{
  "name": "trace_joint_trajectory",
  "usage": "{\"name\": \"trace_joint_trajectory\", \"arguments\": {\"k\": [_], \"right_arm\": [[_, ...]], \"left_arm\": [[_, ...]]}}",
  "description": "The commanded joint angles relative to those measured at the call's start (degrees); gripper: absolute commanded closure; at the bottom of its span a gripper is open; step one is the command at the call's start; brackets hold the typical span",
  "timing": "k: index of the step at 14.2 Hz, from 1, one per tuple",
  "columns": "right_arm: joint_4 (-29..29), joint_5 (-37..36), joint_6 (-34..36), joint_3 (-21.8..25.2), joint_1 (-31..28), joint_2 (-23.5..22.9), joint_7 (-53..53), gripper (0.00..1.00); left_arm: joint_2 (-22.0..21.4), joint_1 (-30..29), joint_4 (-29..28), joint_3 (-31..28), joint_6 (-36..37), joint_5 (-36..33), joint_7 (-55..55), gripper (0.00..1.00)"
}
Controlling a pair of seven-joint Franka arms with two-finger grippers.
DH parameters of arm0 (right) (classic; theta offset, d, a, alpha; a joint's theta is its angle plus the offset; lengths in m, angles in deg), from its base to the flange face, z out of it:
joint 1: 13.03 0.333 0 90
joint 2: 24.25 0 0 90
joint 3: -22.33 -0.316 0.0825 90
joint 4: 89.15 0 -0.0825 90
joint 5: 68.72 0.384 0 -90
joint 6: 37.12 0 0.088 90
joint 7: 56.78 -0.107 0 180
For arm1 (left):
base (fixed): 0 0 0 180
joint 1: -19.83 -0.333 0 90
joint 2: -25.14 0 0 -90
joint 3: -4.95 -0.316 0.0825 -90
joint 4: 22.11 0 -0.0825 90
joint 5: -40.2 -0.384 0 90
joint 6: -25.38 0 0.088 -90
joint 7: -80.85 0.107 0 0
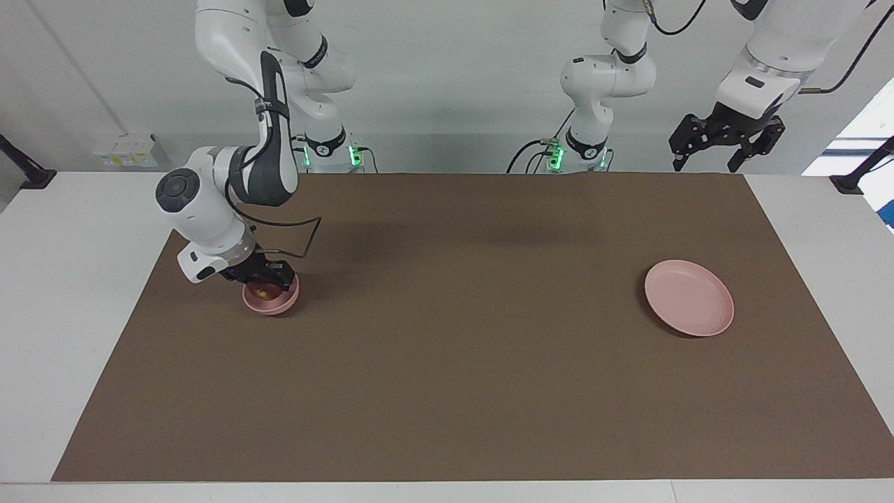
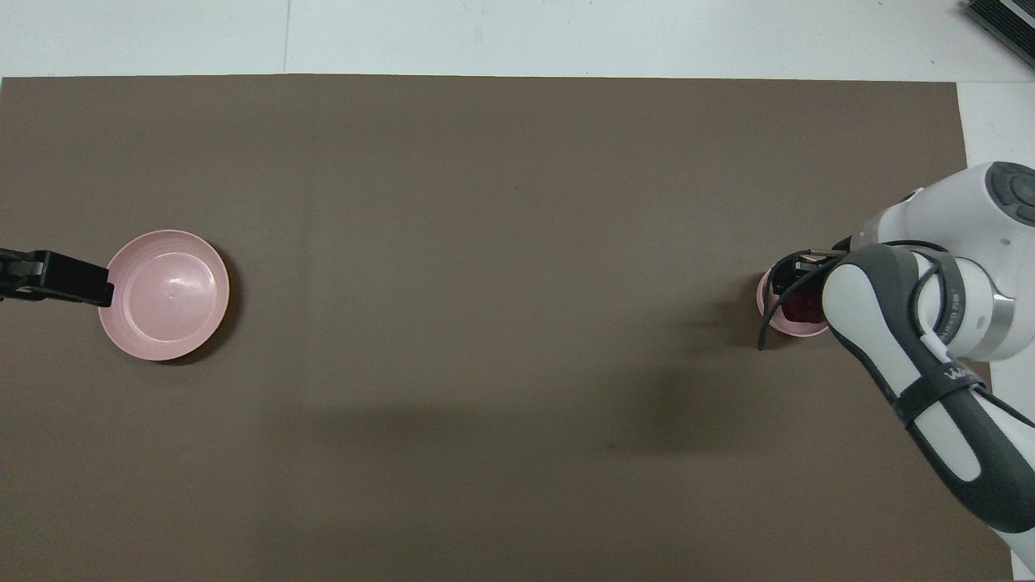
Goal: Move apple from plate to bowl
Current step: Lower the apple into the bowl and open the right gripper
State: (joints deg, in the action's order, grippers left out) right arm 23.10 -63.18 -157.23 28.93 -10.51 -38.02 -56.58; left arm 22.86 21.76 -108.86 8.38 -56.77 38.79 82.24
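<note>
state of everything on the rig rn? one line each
Apple: down in the bowl, right end effector shut on it.
Bowl: upright on the mat, toward the right arm's end.
Plate: empty, flat on the mat, toward the left arm's end.
Right end effector: shut on the apple, lowered into the bowl.
Left end effector: open, empty, raised high.

- Right gripper (image 1: 262, 283): lowered into the bowl (image 1: 271, 302), fingers closed on the apple (image 1: 261, 294); the forearm slants down from a bent elbow.
- Left gripper (image 1: 704, 164): raised high over the plate's end of the mat, fingers spread apart, holding nothing; this arm waits.
</note>
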Motion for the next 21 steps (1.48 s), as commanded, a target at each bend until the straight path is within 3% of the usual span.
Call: {"name": "trace_joint_trajectory", "arguments": {"k": [1,4,17,19,21], "right_arm": [[0.7,-1.2,-2.2,-0.7,-1.3,-0.5,1.7,1.0],[0.7,-1.3,-2.5,-0.7,-1.3,-0.9,1.7,1.0],[0.7,-1.4,-3.4,-0.7,-1.4,-2.3,0.9,0.99],[0.6,-1.4,-3.3,-0.7,-1.4,-2.5,0.9,0.87],[0.6,-1.4,-3.3,-0.7,-1.4,-2.5,0.3,0.61]], "left_arm": [[-1.2,0.0,-1.5,-0.5,-0.9,-0.2,0.6,0.0],[0.1,-0.6,0.2,-1.1,-1.3,2.9,-0.1,0.0],[-0.4,-0.9,-0.3,-1.2,-0.6,2.7,0.1,0.0],[-0.4,-1.0,-0.3,-1.2,-0.6,2.7,0.1,0.0],[-0.4,-0.9,-0.3,-1.2,-0.6,2.7,0.1,0.0]]}}
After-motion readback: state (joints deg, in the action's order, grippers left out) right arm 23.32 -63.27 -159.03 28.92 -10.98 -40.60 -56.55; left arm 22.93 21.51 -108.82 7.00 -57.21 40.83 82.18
